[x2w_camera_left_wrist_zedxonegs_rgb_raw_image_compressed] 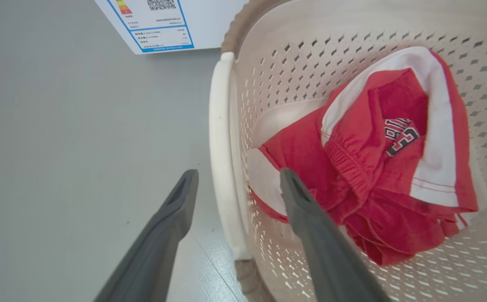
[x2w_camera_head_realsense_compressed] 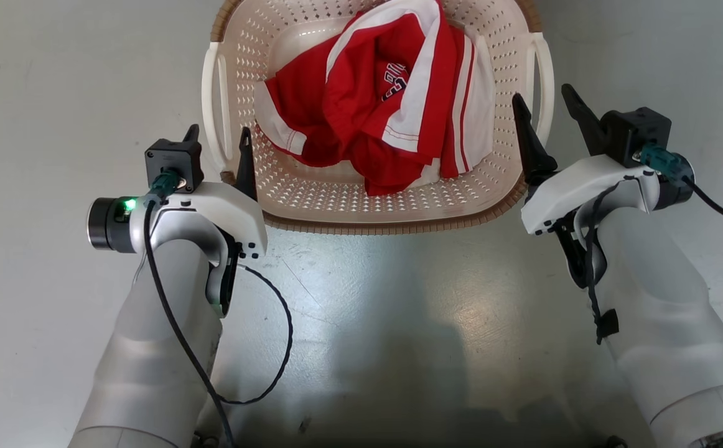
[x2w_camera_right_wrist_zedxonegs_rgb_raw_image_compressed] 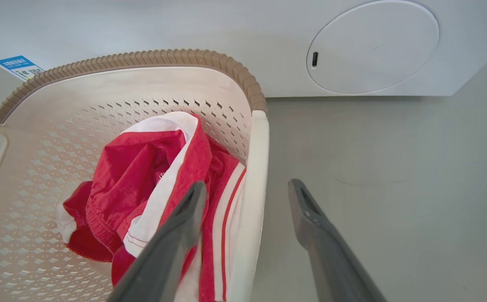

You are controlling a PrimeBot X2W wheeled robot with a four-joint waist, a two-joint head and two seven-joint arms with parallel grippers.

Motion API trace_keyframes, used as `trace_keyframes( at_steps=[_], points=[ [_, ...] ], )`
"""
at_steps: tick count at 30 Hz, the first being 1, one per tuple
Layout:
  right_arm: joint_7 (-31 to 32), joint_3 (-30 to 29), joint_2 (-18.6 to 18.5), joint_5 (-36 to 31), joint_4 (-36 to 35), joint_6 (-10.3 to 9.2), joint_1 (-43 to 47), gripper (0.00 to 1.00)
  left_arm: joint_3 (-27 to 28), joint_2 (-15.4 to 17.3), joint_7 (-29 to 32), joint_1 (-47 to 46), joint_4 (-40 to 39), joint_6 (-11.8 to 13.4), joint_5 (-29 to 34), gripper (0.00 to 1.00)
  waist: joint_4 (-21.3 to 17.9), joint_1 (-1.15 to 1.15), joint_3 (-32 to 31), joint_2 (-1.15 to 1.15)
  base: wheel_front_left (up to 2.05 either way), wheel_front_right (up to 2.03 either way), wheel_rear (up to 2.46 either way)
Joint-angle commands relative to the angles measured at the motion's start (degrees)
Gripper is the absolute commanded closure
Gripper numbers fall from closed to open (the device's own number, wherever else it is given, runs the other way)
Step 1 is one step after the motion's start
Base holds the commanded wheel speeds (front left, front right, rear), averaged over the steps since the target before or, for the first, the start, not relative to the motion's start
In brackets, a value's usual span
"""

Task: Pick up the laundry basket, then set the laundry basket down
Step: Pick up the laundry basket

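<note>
The laundry basket [x2w_camera_head_realsense_compressed: 336, 198] stands on the floor in front of me, cream and perforated, with a brown rim. A red and white garment [x2w_camera_head_realsense_compressed: 368, 99] lies inside it. My left gripper [x2w_camera_head_realsense_compressed: 219, 132] is open and straddles the basket's left loop handle [x2w_camera_head_realsense_compressed: 214, 106], one finger outside and one inside the wall. The left wrist view shows that handle [x2w_camera_left_wrist_zedxonegs_rgb_raw_image_compressed: 220, 147] between the spread fingers [x2w_camera_left_wrist_zedxonegs_rgb_raw_image_compressed: 176, 214], untouched. My right gripper [x2w_camera_head_realsense_compressed: 542, 93] is open astride the right handle [x2w_camera_head_realsense_compressed: 546, 81]. In the right wrist view that handle [x2w_camera_right_wrist_zedxonegs_rgb_raw_image_compressed: 258, 167] runs between the fingers [x2w_camera_right_wrist_zedxonegs_rgb_raw_image_compressed: 310, 218].
A white washer with a round door [x2w_camera_right_wrist_zedxonegs_rgb_raw_image_compressed: 373, 46] stands just beyond the basket, and its label [x2w_camera_left_wrist_zedxonegs_rgb_raw_image_compressed: 159, 25] is in the left wrist view. Grey floor [x2w_camera_head_realsense_compressed: 399, 311] lies on both sides and in front of me.
</note>
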Motion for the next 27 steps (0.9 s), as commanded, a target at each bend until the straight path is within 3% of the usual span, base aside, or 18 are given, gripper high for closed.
trace_keyframes(
  at_steps=[1, 11, 12, 14, 15, 16, 18, 19, 20, 21, 22, 27],
  points=[
    [-0.4, 1.3, 1.1, 0.3, -0.1, 0.36, 0.9, 0.0, 0.8, 1.4, -0.3, 0.3, 0.1, -0.5, -0.8, 0.0, 0.1, -0.01, 0.3, 0.0, 0.0, 0.0, 0.0],
    [-0.4, 2.9, 1.1, 1.9, 4.4, 0.36, -1.7, 0.0, -2.3, 1.3, -0.3, -3.2, 4.2, -0.9, -2.8, 0.0, 0.3, -0.01, 1.2, 0.0, 0.0, 0.0, 0.0],
    [-0.4, 3.0, 1.1, 2.1, 5.1, 0.36, -2.0, 0.0, -2.6, 1.3, -0.3, -3.5, 4.5, -0.9, -3.1, 0.04, 0.3, -0.01, 1.3, 0.0, 0.0, 0.0, 0.0],
    [-0.4, 3.4, 1.1, 2.4, 6.6, 0.36, -2.6, 0.03, -3.2, 1.3, -0.3, -3.9, 5.0, -0.8, -3.6, 0.25, 0.4, -0.01, 1.4, 0.0, 0.0, 0.0, 0.0],
    [-0.4, 3.6, 1.1, 2.6, 7.2, 0.36, -2.9, 0.21, -3.5, 1.3, -0.3, -4.1, 5.2, -0.8, -3.9, 0.43, 0.5, -0.01, 1.5, 0.0, 0.0, 0.0, 0.0],
    [-0.4, 3.9, 1.1, 2.8, 7.7, 0.36, -3.2, 0.51, -3.9, 1.3, -0.3, -4.2, 5.3, -0.8, -4.1, 0.55, 0.6, -0.01, 1.5, 0.0, 0.0, 0.0, 0.0],
    [-0.4, 4.2, 1.1, 3.2, 8.4, 0.36, -3.7, 0.62, -4.4, 1.3, -0.3, -4.4, 5.5, -0.8, -4.6, 0.78, 0.6, -0.01, 1.6, 0.0, 0.0, 0.0, 0.0],
    [-0.4, 4.4, 1.1, 3.4, 8.7, 0.36, -3.9, 0.71, -4.8, 1.3, -0.3, -4.5, 5.6, -0.7, -4.8, 0.94, 0.7, -0.01, 1.6, 0.0, 0.0, 0.0, 0.0],
    [-0.4, 4.6, 1.1, 3.6, 8.9, 0.36, -4.1, 0.8, -5.1, 1.3, -0.3, -4.5, 5.7, -0.7, -5.1, 1.0, 0.7, -0.01, 1.6, 0.0, 0.0, 0.0, 0.0],
    [-0.4, 4.7, 1.1, 3.8, 9.1, 0.36, -4.2, 0.95, -5.4, 1.3, -0.3, -4.6, 5.8, -0.7, -5.3, 1.0, 0.7, -0.01, 1.6, 0.0, 0.0, 0.0, 0.0],
    [-0.4, 4.8, 1.1, 4.0, 9.3, 0.36, -4.3, 1.0, -5.7, 1.3, -0.3, -4.6, 5.9, -0.6, -5.5, 1.0, 0.7, -0.01, 1.5, 0.0, 0.0, 0.0, 0.0],
    [-0.4, 5.2, 1.1, 5.0, 10.2, 0.36, -4.3, 1.0, -6.6, 1.3, -0.3, -4.5, 5.7, -0.2, -6.1, 1.0, 0.6, -0.01, 0.9, 0.0, 0.0, 0.0, 0.0]
  ],
)
